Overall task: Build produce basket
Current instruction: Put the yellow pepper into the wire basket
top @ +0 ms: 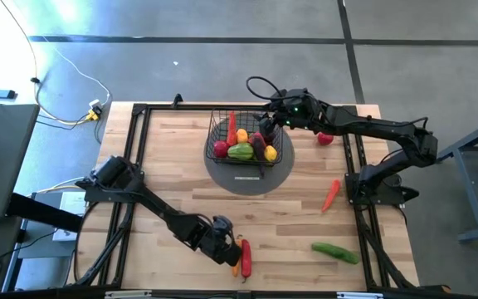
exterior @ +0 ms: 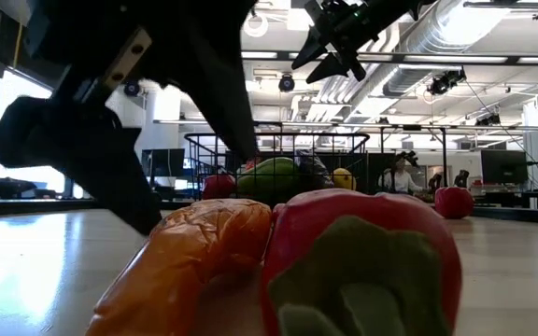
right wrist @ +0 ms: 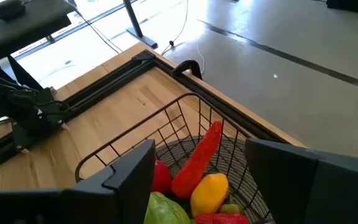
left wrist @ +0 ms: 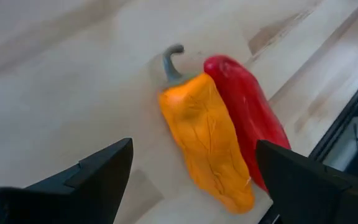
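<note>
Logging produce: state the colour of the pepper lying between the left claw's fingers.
Orange pepper, beside a red pepper; clearest in the left wrist view.

Low view: an orange pepper and a red pepper lie side by side on the near worktop — the left end effector looms above; the basket stands beyond, holding produce.

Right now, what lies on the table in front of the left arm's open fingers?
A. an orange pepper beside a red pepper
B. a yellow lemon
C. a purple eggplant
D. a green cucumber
A: the left gripper is open over an orange pepper lying against a red pepper.
</note>
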You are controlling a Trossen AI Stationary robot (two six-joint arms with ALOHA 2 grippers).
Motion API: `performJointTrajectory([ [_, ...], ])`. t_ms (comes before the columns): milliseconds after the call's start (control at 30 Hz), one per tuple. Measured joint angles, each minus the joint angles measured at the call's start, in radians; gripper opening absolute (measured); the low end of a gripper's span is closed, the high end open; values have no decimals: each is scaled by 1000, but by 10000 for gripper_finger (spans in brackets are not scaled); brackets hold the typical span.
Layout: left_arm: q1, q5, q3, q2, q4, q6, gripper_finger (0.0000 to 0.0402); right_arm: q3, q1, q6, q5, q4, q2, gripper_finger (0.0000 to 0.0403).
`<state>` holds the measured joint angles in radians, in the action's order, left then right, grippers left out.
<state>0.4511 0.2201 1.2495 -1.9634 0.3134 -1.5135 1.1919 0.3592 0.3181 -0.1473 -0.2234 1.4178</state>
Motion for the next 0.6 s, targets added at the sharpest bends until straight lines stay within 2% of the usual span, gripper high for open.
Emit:
performJointTrajectory([
  [300, 0, -12, 2, -47, -21, -20, 329, 0, 0, 22, -1, -7, 0, 232],
  [600, -13, -44, 6, -49, 61, -28, 315, 0, 0, 22, -1, -13, 0, 232],
])
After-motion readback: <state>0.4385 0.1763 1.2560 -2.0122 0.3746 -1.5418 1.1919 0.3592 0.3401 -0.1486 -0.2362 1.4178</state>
